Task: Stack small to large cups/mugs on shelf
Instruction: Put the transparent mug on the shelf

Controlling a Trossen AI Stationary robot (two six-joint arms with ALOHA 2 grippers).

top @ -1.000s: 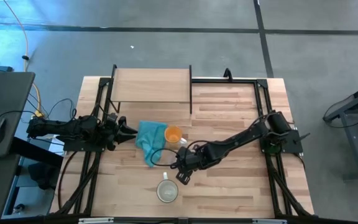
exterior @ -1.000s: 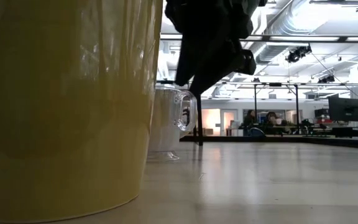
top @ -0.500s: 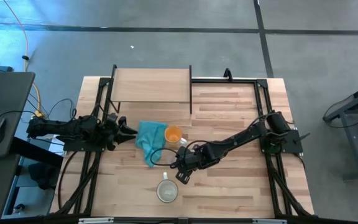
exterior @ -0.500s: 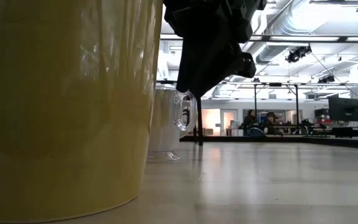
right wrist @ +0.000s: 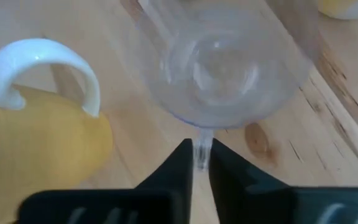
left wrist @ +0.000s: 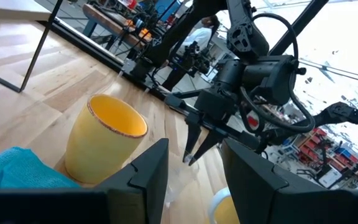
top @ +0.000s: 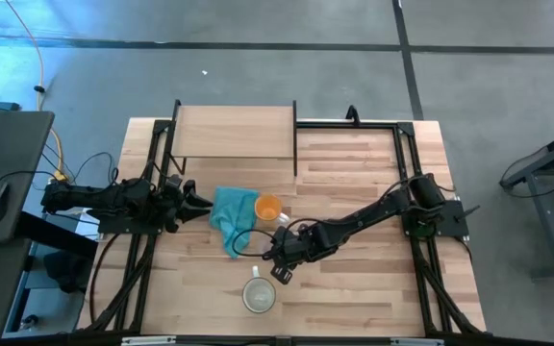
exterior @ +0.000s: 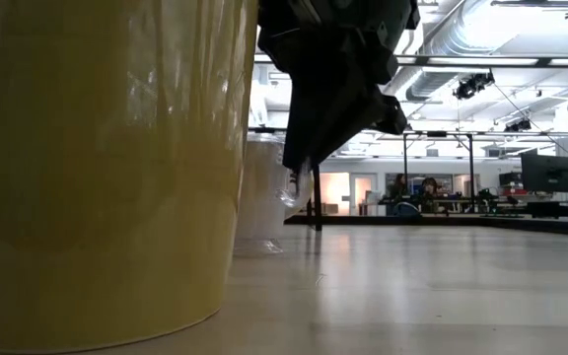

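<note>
STEP: first pick, right claw [right wrist: 197, 163] clenched on handle of glass cup [right wrist: 229, 68] | NEXT: lift clear of cream mug [right wrist: 39, 134]; carry to shelf [top: 234, 132] | left claw [top: 200, 204] released, idle by cloth [top: 234, 213]

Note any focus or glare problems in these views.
Low view: a yellowish mug sits right at the lens, soft and filling the left half. Right wrist view: the clear glass cup and the pincer closed on its handle are blurred. High view: blue glare on the floor.
</note>
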